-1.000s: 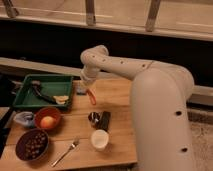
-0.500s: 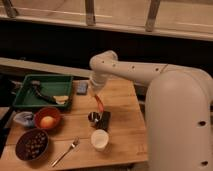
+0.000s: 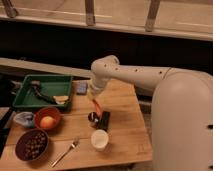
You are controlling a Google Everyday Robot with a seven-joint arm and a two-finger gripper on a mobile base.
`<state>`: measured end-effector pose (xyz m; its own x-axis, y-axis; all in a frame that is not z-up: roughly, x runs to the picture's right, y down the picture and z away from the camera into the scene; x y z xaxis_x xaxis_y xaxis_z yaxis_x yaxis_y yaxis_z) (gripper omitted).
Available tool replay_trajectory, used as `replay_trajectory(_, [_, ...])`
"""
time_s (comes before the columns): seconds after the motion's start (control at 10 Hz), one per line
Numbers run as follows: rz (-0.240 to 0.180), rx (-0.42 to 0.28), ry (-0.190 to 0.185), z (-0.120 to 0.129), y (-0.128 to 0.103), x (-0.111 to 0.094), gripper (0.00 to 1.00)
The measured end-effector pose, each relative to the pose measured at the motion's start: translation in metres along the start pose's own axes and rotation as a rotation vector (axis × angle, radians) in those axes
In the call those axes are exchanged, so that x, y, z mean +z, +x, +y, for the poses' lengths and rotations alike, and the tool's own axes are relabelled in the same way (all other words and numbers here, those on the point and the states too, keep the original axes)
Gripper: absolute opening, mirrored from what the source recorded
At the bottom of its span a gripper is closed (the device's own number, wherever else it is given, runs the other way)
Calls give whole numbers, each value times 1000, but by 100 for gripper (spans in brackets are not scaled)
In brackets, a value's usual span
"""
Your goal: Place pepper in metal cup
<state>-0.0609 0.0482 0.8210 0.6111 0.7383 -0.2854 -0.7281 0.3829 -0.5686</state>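
Camera view, sole entry: two-finger gripper at the end of the white arm, low over the middle of the pale wooden table, jaws pinched narrow on the slender red-orange chili pepper, which hangs tip-down from them; small dark shiny metal cup directly beneath, the pepper's lower end near or just at its rim, though whether they touch cannot be told here; black rectangular block just beside the cup on its right; white round cup near, in front of both; silver fork, red bowl holding a round orange fruit, dark bowl of brown nuts and green plastic tray well apart to the left. Risks, as judged: the cup's mouth is small and the pepper long, so an off-centre release may catch the rim and spill out; a tilted pepper may bridge onto the block; pressing lower may topple the light cup; the white cup stands close as a wrong target.
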Motion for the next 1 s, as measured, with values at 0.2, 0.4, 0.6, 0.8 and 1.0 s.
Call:
replay_trajectory(0.2, [32, -14, -15, 14, 9, 8, 0])
replay_trajectory(0.4, [75, -8, -22, 12, 22, 13, 0])
replay_trajectory(0.6, [113, -14, -18, 12, 31, 17, 0])
replay_trajectory(0.8, [140, -16, -17, 12, 37, 21, 0])
replay_trajectory(1.0, [162, -17, -29, 14, 44, 26, 0])
